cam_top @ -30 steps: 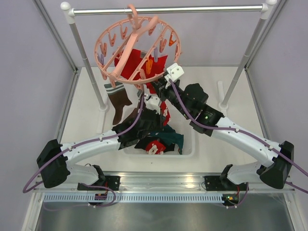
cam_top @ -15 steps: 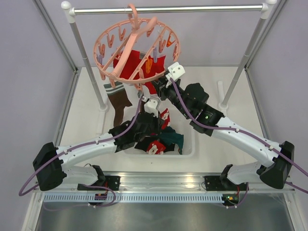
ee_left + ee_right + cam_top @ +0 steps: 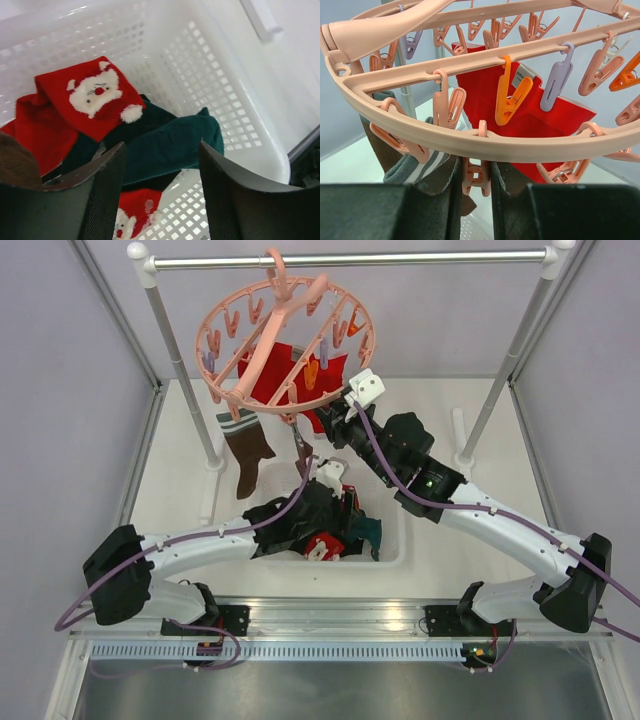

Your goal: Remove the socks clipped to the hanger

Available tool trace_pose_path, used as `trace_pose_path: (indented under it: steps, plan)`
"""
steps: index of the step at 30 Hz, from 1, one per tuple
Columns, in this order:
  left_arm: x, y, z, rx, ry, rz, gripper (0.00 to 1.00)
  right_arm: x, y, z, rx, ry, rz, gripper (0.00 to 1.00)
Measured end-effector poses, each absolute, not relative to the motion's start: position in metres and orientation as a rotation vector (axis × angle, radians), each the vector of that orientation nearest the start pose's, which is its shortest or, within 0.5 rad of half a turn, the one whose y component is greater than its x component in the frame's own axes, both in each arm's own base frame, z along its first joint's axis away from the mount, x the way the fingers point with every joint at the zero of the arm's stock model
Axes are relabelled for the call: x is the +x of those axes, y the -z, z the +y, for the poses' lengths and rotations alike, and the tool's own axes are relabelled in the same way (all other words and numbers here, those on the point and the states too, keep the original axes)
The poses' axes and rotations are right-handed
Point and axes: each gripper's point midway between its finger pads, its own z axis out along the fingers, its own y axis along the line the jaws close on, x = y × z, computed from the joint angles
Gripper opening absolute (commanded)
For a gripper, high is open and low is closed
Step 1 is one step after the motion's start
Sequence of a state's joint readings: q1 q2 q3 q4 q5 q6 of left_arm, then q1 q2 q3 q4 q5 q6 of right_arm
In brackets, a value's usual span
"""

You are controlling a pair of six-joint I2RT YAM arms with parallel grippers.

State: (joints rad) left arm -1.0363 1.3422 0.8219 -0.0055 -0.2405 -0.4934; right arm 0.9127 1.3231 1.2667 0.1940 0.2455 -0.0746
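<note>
Lowered from the hanger (image 3: 420, 131), the left gripper (image 3: 161, 150) gapes empty over the basket (image 3: 240, 115) of dropped socks (image 3: 95, 100). The right gripper (image 3: 472, 185) squeezes a pink clip (image 3: 472, 175), likely to release its sock. A striped sock (image 3: 420, 167) and red sock (image 3: 520, 107) hang clipped.

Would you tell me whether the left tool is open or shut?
Open: the left tool has its fingers apart, socks in the basket visible between them.

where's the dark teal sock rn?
The dark teal sock lies in the white basket, mid-frame in the left wrist view. It is partly under the red Santa sock on its left.
</note>
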Motion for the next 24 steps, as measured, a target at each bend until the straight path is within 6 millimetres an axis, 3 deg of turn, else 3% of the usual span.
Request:
trace_pose_path:
  steps: [7,12,17,24]
  plan:
    - [0.198,-0.162,-0.344,0.546,0.806,2.047,0.67,0.311,-0.408,0.328,-0.504,-0.511,1.368,0.07]
    - [0.17,-0.18,-0.345,0.651,0.949,1.982,0.66,0.311,-0.406,0.328,-0.509,-0.508,1.374,0.07]
    - [0.15,-0.197,-0.323,0.651,1.009,1.918,0.63,0.311,-0.406,0.328,-0.512,-0.505,1.379,0.07]
    - [0.137,-0.256,-0.293,0.558,1.107,1.751,0.66,0.311,-0.404,0.328,-0.517,-0.5,1.383,0.07]
